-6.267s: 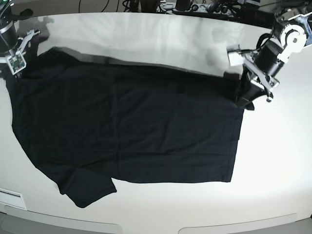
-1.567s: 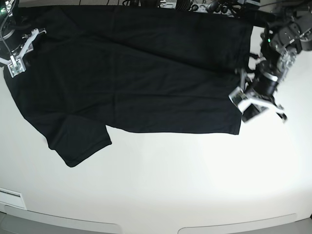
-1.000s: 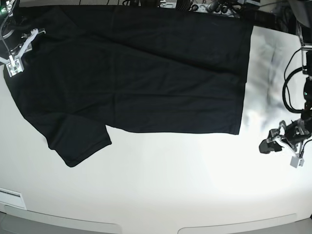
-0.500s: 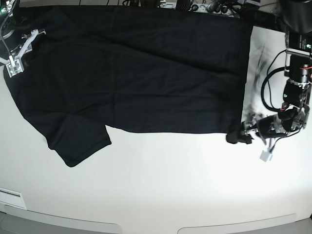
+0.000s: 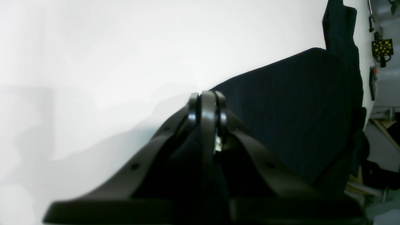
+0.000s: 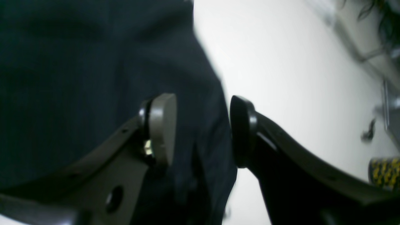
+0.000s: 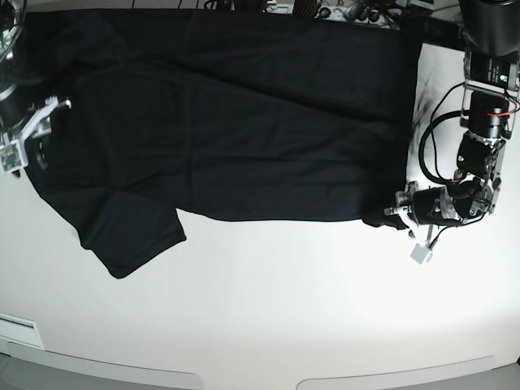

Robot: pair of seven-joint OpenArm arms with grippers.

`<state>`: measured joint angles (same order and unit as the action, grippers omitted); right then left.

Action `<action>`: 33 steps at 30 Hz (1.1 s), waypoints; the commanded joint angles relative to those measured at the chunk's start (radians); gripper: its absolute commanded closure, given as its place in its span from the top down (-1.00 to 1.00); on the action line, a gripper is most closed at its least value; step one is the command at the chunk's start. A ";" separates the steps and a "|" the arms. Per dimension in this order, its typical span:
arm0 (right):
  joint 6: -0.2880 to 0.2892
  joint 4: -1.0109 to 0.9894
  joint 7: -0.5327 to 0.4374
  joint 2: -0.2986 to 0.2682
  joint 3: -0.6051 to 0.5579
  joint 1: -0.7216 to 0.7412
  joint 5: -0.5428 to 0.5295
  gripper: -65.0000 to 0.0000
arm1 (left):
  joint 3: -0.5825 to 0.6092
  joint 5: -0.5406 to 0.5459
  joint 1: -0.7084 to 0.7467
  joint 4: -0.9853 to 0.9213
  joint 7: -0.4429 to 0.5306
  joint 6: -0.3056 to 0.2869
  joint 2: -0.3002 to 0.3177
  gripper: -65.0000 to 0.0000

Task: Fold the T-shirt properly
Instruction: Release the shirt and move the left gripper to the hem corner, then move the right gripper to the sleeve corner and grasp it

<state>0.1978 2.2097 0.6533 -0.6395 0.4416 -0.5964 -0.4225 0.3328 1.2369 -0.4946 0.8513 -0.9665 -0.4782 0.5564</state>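
1. Whereas half a second ago the left gripper [image 7: 382,218] hovered spread just off the hem corner, it now sits pinched together at the near corner of the T-shirt [image 7: 236,122]; whether cloth is caught between the pads I cannot tell.
2. Across the table [image 7: 268,309], the right gripper [image 6: 203,131] has shifted nearer along the sleeve edge, its jaws parted well above the fabric, not yet clamped.
3. With only the left gripper at a corner so far, a fold can likely not begin yet.
4. Matte, soft black cloth lies mostly flat over the table's far half, on a glossy white top.
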 commanded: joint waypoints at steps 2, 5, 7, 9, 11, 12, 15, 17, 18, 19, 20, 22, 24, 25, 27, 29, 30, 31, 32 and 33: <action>-0.005 -0.064 -0.037 -0.017 0.009 0.080 -0.040 -0.02 | 0.007 -0.076 -0.004 -0.002 -0.032 0.021 0.014 -1.00; 0.061 -0.230 -0.045 -0.017 0.008 0.228 -0.127 -0.02 | 0.006 -0.076 -0.005 -0.002 0.003 0.001 0.014 -1.00; 0.114 -0.355 -0.040 -0.017 0.008 0.332 -0.188 -0.02 | 0.005 -0.074 -0.005 -0.002 0.005 -0.032 0.014 -1.00; 0.152 -0.487 -0.016 -0.017 0.008 0.433 -0.274 -0.02 | 0.005 -0.072 -0.005 -0.002 0.005 -0.032 0.014 -1.00; 0.187 -0.635 0.027 -0.014 0.008 0.537 -0.374 -0.02 | 0.006 -0.072 -0.005 -0.002 0.004 -0.032 0.014 -1.00; 0.201 -0.713 0.052 -0.012 0.008 0.589 -0.418 -0.02 | 0.005 -0.072 -0.005 -0.002 0.003 -0.032 0.013 -1.00; 0.236 -0.970 0.139 -0.010 0.008 0.743 -0.522 -0.02 | 0.006 -0.072 -0.005 -0.002 -0.001 -0.032 0.011 -1.00; 0.264 -1.146 0.187 -0.009 0.008 0.832 -0.581 -0.02 | 0.006 -0.072 -0.005 -0.002 -0.004 -0.032 0.011 -1.00; 0.279 -1.229 0.204 -0.009 0.008 0.870 -0.605 -0.02 | 0.006 -0.073 -0.005 -0.002 -0.005 -0.032 0.011 -1.00; 0.294 -1.313 0.215 -0.009 0.008 0.906 -0.623 -0.02 | 0.006 -0.073 -0.005 -0.002 -0.007 -0.031 0.011 -1.00; 0.309 -1.392 0.224 -0.009 0.008 0.938 -0.634 -0.02 | 0.006 -0.074 -0.005 -0.002 -0.010 -0.031 0.011 -1.00; 0.336 -1.532 0.230 -0.008 0.008 0.996 -0.639 -0.02 | 0.005 -0.073 -0.005 -0.002 -0.016 -0.032 0.012 -1.00; 0.364 -1.639 0.242 -0.004 0.008 1.033 -0.657 -0.02 | 0.006 -0.073 -0.005 -0.002 -0.021 -0.032 0.012 -1.00; 0.380 -1.675 0.250 0.002 0.008 1.046 -0.663 -0.02 | 0.006 -0.073 -0.005 -0.002 -0.022 -0.032 0.012 -1.00; 0.404 -1.703 0.260 0.018 0.008 1.056 -0.661 -0.02 | 0.006 -0.072 -0.005 -0.002 -0.021 -0.032 0.011 -1.00; 0.423 -1.703 0.276 0.037 0.002 1.057 -0.663 -0.02 | 0.005 -0.072 -0.005 -0.002 -0.021 -0.032 0.011 -1.00; 0.431 -1.702 0.275 0.046 -0.012 1.057 -0.663 -0.02 | 0.006 -0.072 -0.005 -0.002 -0.021 -0.032 0.011 -1.00; 0.436 -1.701 0.274 0.054 -0.034 1.057 -0.663 -0.02 | 0.005 -0.072 -0.005 -0.002 -0.022 -0.032 0.012 -1.00; 0.451 -1.701 0.274 0.063 -0.061 1.061 -0.663 -0.02 | 0.005 -0.072 -0.005 -0.002 -0.021 -0.032 0.012 -1.00; 0.467 -1.701 0.274 0.072 -0.093 1.063 -0.663 -0.02 | 0.005 -0.072 -0.005 -0.002 -0.021 -0.032 0.011 -1.00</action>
<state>0.6739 0.5034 0.9005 -0.5602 0.3489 0.4500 -1.1015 0.3336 1.2266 -0.4934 0.8497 -0.9352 -0.5301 0.5537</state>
